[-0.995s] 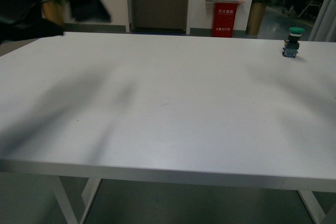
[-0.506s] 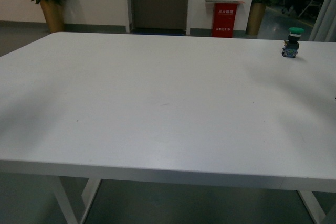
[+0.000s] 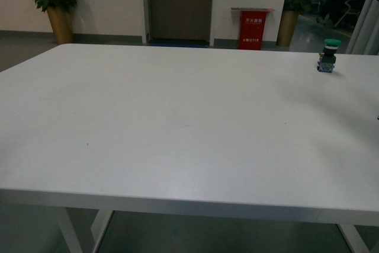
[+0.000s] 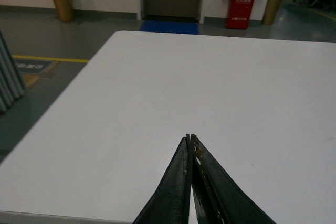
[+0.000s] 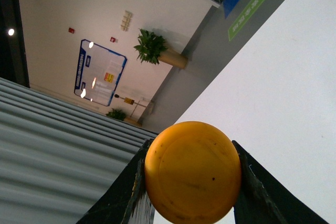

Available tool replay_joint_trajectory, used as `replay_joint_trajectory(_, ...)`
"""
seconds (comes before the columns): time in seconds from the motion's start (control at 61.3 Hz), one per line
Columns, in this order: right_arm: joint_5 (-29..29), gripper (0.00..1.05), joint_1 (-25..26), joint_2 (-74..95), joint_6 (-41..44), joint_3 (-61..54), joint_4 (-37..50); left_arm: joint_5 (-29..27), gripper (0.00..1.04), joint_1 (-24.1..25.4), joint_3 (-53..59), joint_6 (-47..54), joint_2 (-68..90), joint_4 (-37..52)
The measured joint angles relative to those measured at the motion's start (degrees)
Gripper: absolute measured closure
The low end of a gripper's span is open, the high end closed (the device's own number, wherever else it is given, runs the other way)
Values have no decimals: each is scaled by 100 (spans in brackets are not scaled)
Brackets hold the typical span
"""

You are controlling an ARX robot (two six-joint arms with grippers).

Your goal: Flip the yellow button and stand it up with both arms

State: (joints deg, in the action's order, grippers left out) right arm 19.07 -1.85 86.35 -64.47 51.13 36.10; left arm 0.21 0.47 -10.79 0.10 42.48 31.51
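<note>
Between R fingers (image 5: pixel 125 184), gripped: yellow button (image 5: pixel 192 171), flat orange-yellow cap w/ dark specks; L fingers (image 4: pixel 176 192) pressed together.

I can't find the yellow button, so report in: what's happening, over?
Left tool shut, empty. Right tool shut on yellow button, cap facing camera. Green button upright on table, far right, not in the way.

Front: we are looking across the white table (image 3: pixel 177 117) toward the door (image 3: pixel 180 4). Left wrist: facing that door too, low over the table. Right wrist: tilted, close on the yellow button (image 5: pixel 192 171).
</note>
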Motion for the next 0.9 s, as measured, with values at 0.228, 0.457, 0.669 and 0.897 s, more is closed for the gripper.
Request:
replay_joint_trajectory(0.228,15,70,31,-129,127,0,-164,-13,101,-44,422,-4,-614,-199)
replay_joint_trajectory(0.457,13,70,31,-151,214,0,-232,-13,101,-46,686,-9,-1233,-555)
replay_joint_trajectory(0.669,9,70,28,-173,286,-11,-275,-13,101,-46,848,-22,-1814,-964)
replay_joint_trajectory(0.897,4,70,7,-179,323,-24,-293,-22,101,-46,940,-24,-2232,-1123)
